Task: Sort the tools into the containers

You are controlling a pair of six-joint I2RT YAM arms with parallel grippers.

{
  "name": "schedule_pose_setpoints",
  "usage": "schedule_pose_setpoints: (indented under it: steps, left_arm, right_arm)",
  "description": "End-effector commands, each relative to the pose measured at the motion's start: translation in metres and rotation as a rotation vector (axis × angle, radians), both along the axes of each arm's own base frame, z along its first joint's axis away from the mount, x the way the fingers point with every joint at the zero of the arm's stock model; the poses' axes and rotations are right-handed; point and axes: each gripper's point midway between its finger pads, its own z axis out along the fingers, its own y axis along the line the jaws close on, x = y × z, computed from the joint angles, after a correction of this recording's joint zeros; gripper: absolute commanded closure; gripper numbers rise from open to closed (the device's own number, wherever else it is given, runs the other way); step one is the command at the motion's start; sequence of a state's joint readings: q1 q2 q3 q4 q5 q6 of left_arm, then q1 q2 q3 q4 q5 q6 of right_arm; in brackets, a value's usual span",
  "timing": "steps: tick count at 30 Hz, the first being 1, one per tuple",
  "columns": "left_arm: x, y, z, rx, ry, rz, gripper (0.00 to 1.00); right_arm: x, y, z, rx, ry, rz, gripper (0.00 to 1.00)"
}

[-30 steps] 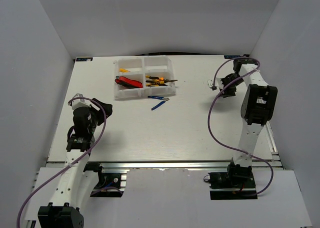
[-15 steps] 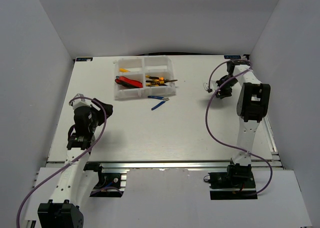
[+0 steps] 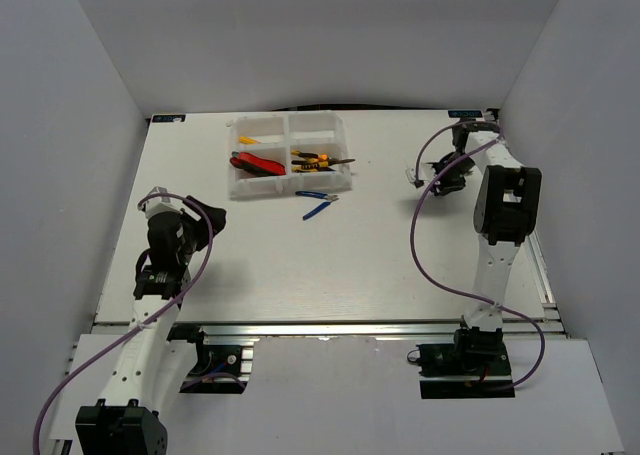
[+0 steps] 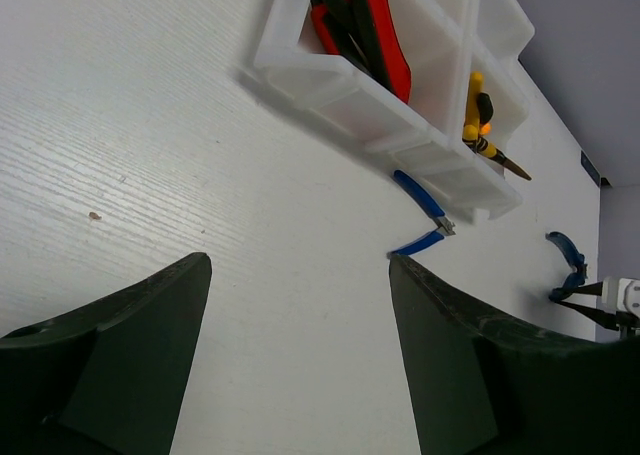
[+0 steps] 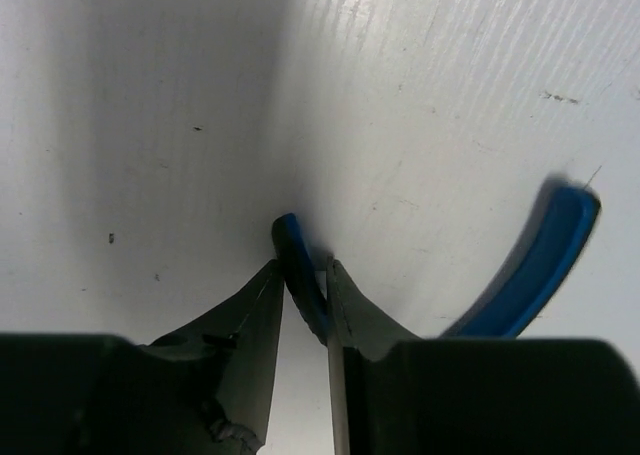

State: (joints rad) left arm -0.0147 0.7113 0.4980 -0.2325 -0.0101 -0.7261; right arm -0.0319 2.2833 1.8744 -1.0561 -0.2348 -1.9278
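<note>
Tray [image 4: 330, 95] glossy translucent plastic; table [image 4: 150, 125] matt w/ fine grain; blue pliers [image 5: 545, 265] smooth.

The top camera hung above and behind my two bases, looking down over the whole worktop [image 3: 300, 265]. My left wrist camera looked low and forward past my left hand [image 4: 300, 275] from well back. It took in the organiser tray [image 4: 330, 90], the blue-handled pliers [image 4: 420, 220] beside it and, far off, the other blue pliers [image 4: 570, 260]. The top view shared that tray. My right wrist camera sat very close behind my right hand [image 5: 303, 275], on that far pair.
</note>
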Motion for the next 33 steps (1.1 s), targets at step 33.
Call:
schedule_pose_setpoints:
  steps: [33]
  left_arm:
    - [-0.007,-0.018,0.020,-0.062,-0.086,-0.081,0.17]
  right_arm:
    - [0.056,0.333,0.340,1.382,-0.039,-0.316,1.00]
